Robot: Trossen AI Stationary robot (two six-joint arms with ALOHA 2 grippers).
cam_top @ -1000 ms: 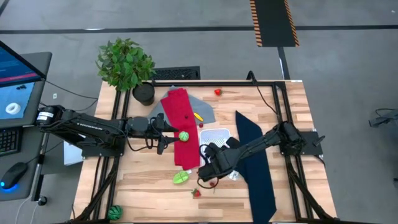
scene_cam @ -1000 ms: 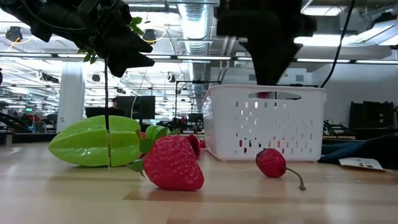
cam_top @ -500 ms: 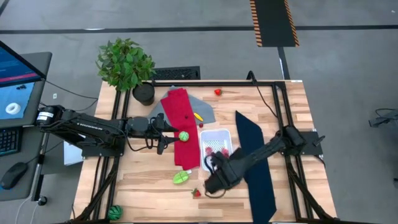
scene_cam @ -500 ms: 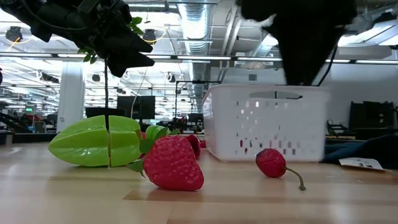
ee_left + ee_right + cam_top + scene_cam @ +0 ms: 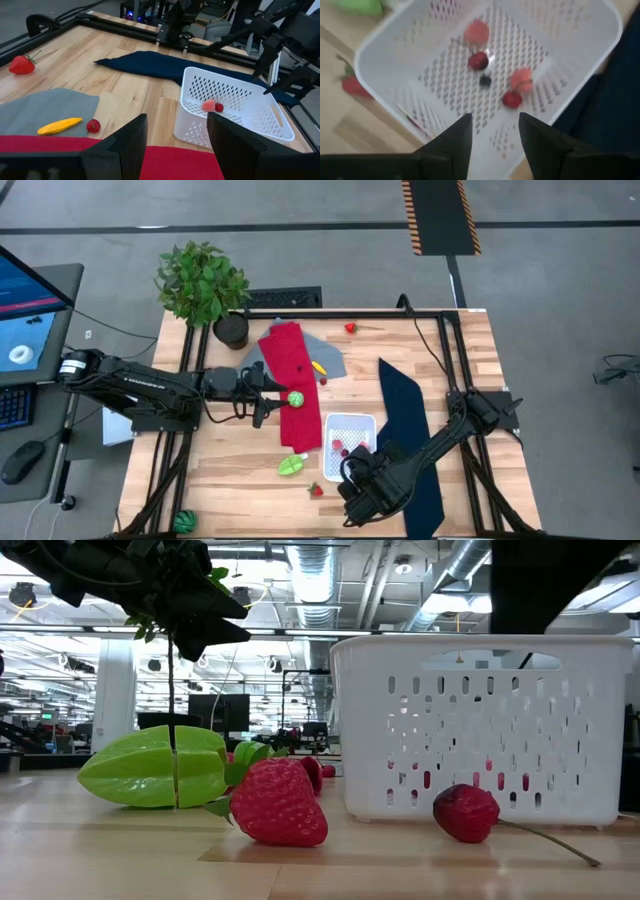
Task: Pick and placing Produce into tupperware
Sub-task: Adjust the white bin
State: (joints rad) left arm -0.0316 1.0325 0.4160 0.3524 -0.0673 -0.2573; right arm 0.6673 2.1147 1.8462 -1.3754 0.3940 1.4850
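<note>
Cherry (image 5: 343, 451) lies by the tub (image 5: 352, 421) wall, toward the bench middle from the spread, empty right claw (image 5: 352, 502); left farther.

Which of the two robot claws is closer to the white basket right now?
The right one. The right gripper sits just off the white basket's front edge, over the wooden table. The left gripper is farther off, across the red cloth, beside a green ball.

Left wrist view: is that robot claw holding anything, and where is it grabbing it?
Nothing is held. The left gripper is open above the long red cloth, and nothing sits between its two dark fingers.
</note>
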